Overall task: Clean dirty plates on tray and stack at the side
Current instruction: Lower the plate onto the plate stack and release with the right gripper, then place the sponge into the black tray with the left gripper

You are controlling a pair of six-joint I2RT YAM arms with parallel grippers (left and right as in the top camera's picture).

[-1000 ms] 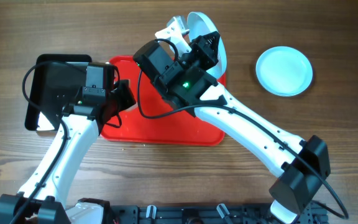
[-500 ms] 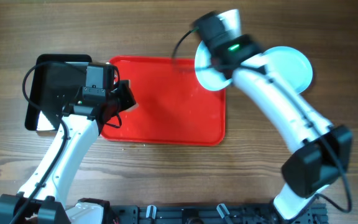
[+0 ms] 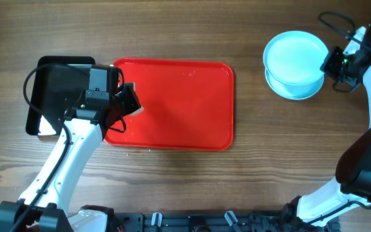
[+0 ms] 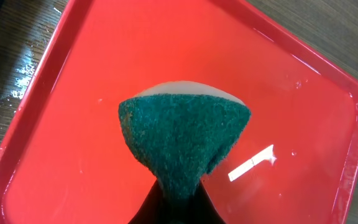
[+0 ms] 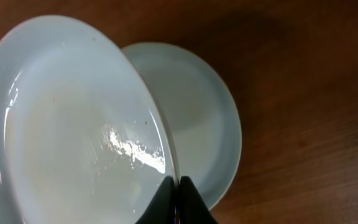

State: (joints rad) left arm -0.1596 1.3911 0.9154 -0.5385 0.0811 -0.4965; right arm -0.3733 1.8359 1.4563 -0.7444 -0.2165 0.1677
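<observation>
The red tray (image 3: 179,103) lies mid-table with no plates on it; it also fills the left wrist view (image 4: 73,112). My left gripper (image 3: 129,103) is shut on a green sponge (image 4: 182,134) held just above the tray's left part. My right gripper (image 3: 332,63) is shut on the rim of a wet pale plate (image 5: 73,124), held tilted over another plate (image 5: 204,118) that lies on the table at the far right. In the overhead view the held plate (image 3: 293,58) overlaps the lower one (image 3: 295,90). A third plate is not distinguishable.
A black tray (image 3: 57,90) stands left of the red tray, partly under my left arm. Small water droplets lie on the wood by the red tray's front rim. Bare wooden table surrounds the plates.
My right arm has swung the plate from above the tray's far right corner out to the right, over the plate on the table. The left arm has stayed still.
</observation>
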